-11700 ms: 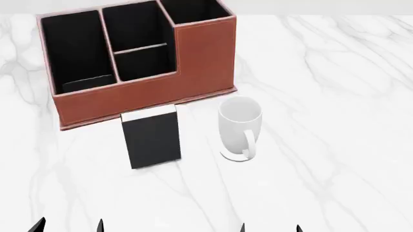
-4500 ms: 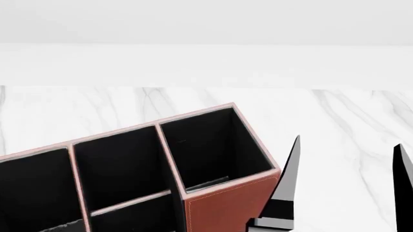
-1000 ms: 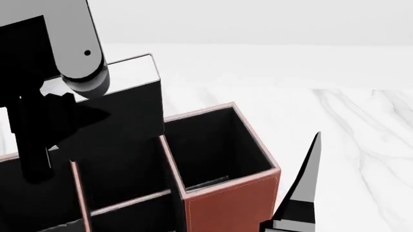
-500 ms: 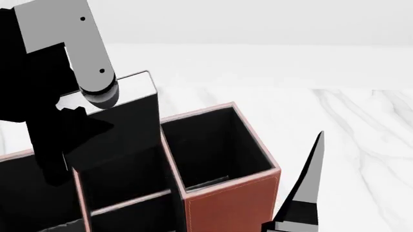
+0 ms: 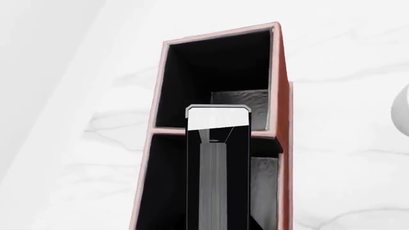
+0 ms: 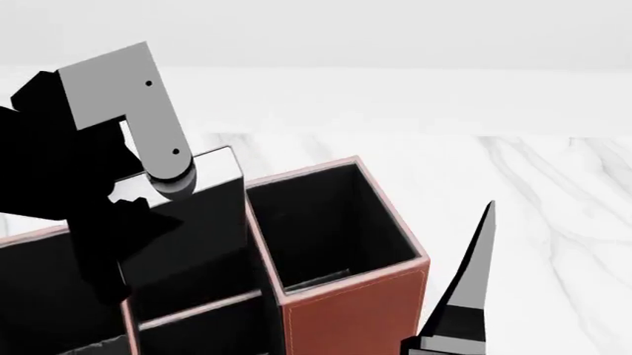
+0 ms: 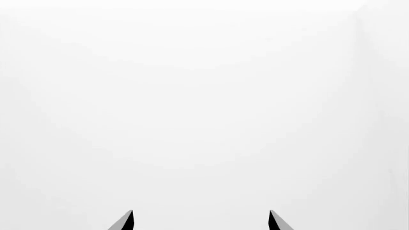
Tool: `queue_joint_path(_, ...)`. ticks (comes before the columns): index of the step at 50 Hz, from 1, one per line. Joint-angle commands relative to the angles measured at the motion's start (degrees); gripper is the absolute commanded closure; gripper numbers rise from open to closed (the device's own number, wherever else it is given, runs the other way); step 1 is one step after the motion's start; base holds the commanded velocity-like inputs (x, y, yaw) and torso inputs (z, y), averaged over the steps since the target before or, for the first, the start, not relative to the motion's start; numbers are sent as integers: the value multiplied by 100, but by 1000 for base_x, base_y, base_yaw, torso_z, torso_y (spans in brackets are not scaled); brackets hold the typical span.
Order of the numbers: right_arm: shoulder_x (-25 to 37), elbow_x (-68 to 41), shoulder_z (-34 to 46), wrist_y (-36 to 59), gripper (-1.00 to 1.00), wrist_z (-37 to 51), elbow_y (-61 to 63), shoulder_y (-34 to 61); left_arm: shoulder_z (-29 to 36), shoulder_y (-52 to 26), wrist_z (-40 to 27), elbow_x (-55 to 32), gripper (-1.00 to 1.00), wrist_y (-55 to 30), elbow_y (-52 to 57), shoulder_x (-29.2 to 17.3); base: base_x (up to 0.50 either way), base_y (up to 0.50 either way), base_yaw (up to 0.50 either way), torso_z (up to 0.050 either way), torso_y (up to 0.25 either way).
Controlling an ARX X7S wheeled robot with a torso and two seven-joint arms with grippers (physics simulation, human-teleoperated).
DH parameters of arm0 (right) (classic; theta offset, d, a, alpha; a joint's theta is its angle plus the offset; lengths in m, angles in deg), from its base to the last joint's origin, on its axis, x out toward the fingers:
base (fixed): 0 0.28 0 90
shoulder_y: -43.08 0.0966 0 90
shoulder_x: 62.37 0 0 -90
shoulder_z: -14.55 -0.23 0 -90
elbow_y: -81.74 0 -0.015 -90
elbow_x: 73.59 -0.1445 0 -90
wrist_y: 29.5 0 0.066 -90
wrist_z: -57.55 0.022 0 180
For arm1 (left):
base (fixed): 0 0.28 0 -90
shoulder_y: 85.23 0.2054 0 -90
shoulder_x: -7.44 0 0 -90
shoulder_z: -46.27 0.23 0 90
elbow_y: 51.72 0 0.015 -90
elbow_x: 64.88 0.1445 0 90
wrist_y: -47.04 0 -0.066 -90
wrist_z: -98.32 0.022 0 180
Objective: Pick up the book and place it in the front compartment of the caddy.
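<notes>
The black book (image 6: 209,222) stands upright, white strip (image 6: 215,158) on top, with my left gripper (image 6: 126,222) shut on its side. Its lower part sits over the caddy's (image 6: 348,312) middle section, right beside the tall corner compartment (image 6: 331,222); black on black hides how deep it reaches. In the left wrist view the book (image 5: 217,182) is edge-on above the caddy (image 5: 279,96), its white end (image 5: 217,118) over a divider. My right gripper (image 7: 200,221) is open with nothing between its tips. One of its fingers (image 6: 472,285) rises just right of the caddy.
A curved white mug edge (image 5: 403,112) shows past the caddy's outer wall in the left wrist view. White marble tabletop (image 6: 533,192) spreads around the caddy. The right wrist view holds only blank white surface.
Over the last second my left arm has come down with the book, whose top edge has dropped toward the caddy's rim. The right finger has stayed put.
</notes>
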Motion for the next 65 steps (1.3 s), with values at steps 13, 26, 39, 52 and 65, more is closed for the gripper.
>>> queue_joint_path(13,-54,110,-58,-95,-100,-96,-69,10,-91,377,-106,546,100,456,-81,44,0,0,0,0,1)
queue_joint_path(26,-13,107,-28,-100,-100,-43,-60,9,-2,628,-107,715,100,723,-93,-16,0,0,0,1,2)
queue_joint_path(39,17,105,21,-104,-100,-5,-64,31,165,817,-4,1054,100,1093,-112,-74,0,0,0,0,2)
queue_joint_path(52,12,138,76,-180,-100,-27,-171,21,376,983,221,1414,100,1472,-170,-182,0,0,0,0,1)
queue_joint_path(65,12,160,122,-225,-100,-47,-243,18,557,1165,368,1708,100,1780,-284,-261,0,0,0,1,2)
